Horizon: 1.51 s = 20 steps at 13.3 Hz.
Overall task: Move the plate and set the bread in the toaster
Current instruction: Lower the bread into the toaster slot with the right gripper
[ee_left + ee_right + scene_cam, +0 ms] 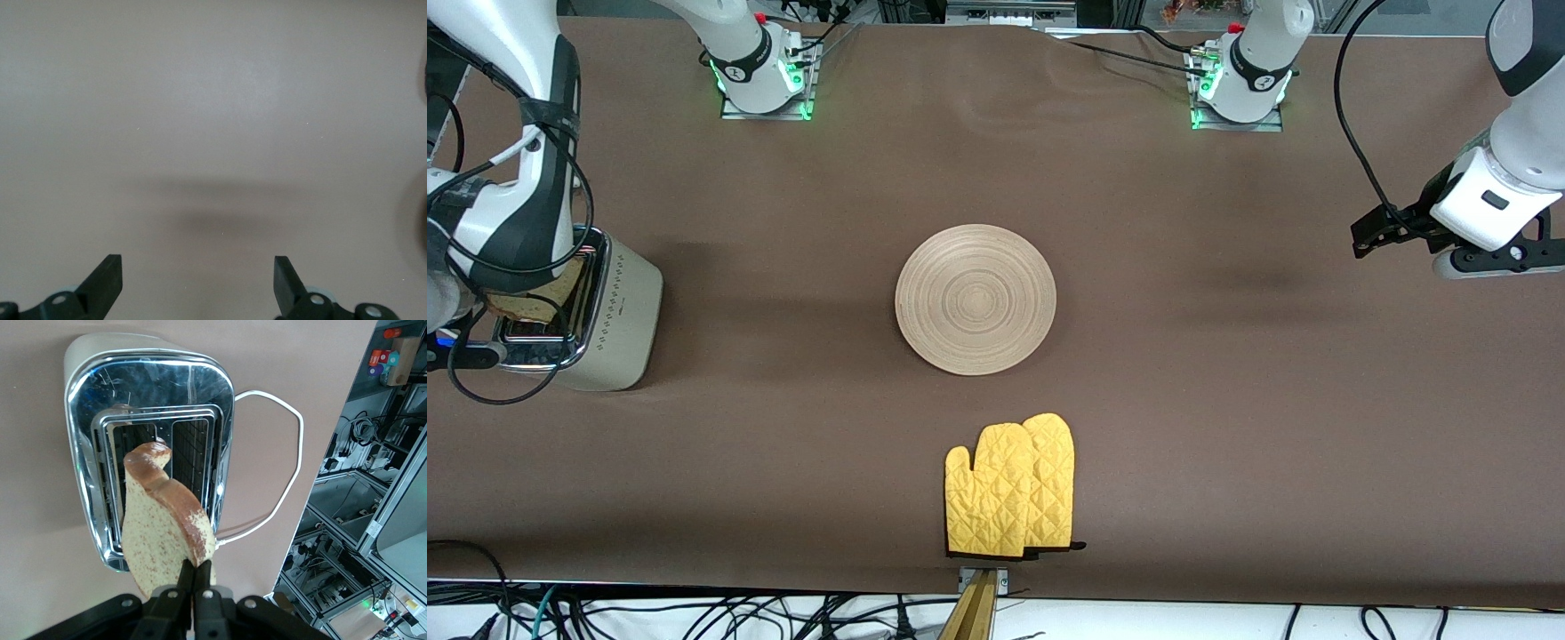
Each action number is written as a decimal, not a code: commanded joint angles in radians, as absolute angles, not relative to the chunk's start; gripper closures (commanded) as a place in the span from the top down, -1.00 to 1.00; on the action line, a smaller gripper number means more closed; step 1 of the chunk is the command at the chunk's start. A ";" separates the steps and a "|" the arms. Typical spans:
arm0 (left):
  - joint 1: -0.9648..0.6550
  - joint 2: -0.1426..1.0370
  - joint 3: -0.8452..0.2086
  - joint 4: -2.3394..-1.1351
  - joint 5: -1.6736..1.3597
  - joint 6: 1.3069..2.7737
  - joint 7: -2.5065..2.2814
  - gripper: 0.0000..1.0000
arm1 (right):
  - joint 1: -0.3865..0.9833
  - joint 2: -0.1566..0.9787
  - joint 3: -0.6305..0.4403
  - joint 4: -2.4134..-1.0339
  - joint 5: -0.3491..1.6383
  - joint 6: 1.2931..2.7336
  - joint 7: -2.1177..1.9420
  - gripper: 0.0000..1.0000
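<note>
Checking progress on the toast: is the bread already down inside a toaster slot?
No. In the right wrist view the right gripper holds the bread by its edge above the toaster, whose slots show empty.

Right arm reaching down at its end of the worktop, right tool (193, 587) pinched shut on the bread (163, 533), left arm waiting aloft at its own end, left tool (198, 283) spread wide, holding nothing

A robotics lab: arm bases (763, 67) bolted to the brown-covered surface (1227, 400), cables (694, 613) along its edge, equipment racks (373, 520) alongside.
</note>
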<state>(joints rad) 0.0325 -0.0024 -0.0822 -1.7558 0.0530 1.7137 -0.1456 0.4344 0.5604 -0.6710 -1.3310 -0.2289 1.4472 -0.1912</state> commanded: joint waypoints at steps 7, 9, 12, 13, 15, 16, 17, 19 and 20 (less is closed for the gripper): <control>0.034 0.002 -0.083 -1.740 0.038 1.683 -0.149 1.00 | 0.476 0.541 -0.669 -1.327 -0.218 1.430 -0.193 -1.00; 0.034 0.002 -0.083 -1.740 0.040 1.683 -0.149 1.00 | 0.474 0.543 -0.667 -1.328 -0.215 1.434 -0.195 -1.00; 0.034 0.002 -0.083 -1.740 0.038 1.683 -0.149 1.00 | 0.488 0.543 -0.666 -1.328 -0.215 1.433 -0.192 -1.00; 0.034 0.002 -0.083 -1.740 0.040 1.683 -0.149 1.00 | 0.492 0.542 -0.667 -1.328 -0.215 1.431 -0.190 -1.00; 0.034 0.002 -0.083 -1.740 0.040 1.683 -0.149 1.00 | 0.502 0.541 -0.667 -1.328 -0.215 1.431 -0.189 -1.00; 0.034 0.002 -0.083 -1.740 0.040 1.683 -0.149 1.00 | 0.509 0.541 -0.669 -1.328 -0.216 1.430 -0.187 -1.00; 0.034 0.003 -0.083 -1.740 0.038 1.683 -0.149 1.00 | 0.512 0.541 -0.669 -1.328 -0.216 1.430 -0.186 -1.00; 0.034 0.003 -0.083 -1.740 0.040 1.681 -0.147 1.00 | 0.514 0.541 -0.669 -1.328 -0.216 1.430 -0.186 -1.00; 0.034 0.003 -0.083 -1.740 0.040 1.680 -0.147 1.00 | 0.517 0.540 -0.669 -1.328 -0.215 1.428 -0.187 -1.00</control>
